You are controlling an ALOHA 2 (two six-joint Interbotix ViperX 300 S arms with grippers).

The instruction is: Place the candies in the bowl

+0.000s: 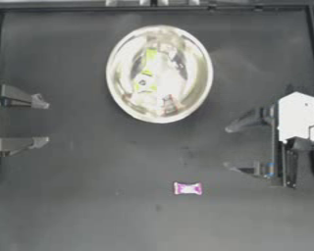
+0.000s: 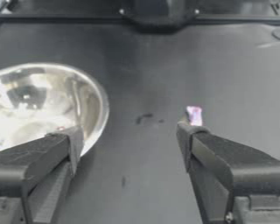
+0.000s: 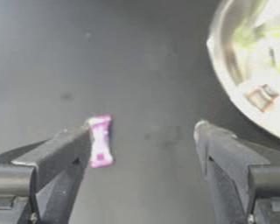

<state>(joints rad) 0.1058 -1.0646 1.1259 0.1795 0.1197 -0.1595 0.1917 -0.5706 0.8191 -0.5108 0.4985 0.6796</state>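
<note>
One pink candy [image 1: 188,188] lay on the table lower centre, bowl [image 1: 117,59] upper centre. Right pincer [image 1: 233,147] gaped wide at right; should centre over candy before closing. Left pincer [image 1: 43,122] gaped too.

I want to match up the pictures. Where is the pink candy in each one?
Top view: the pink candy lies on the table, well below the bowl.
Left wrist view: it is just past the left tool's jaw tip.
Right wrist view: it lies beside the right tool's jaw.
Shared landmark: the shiny bowl, seen in all three.
</note>
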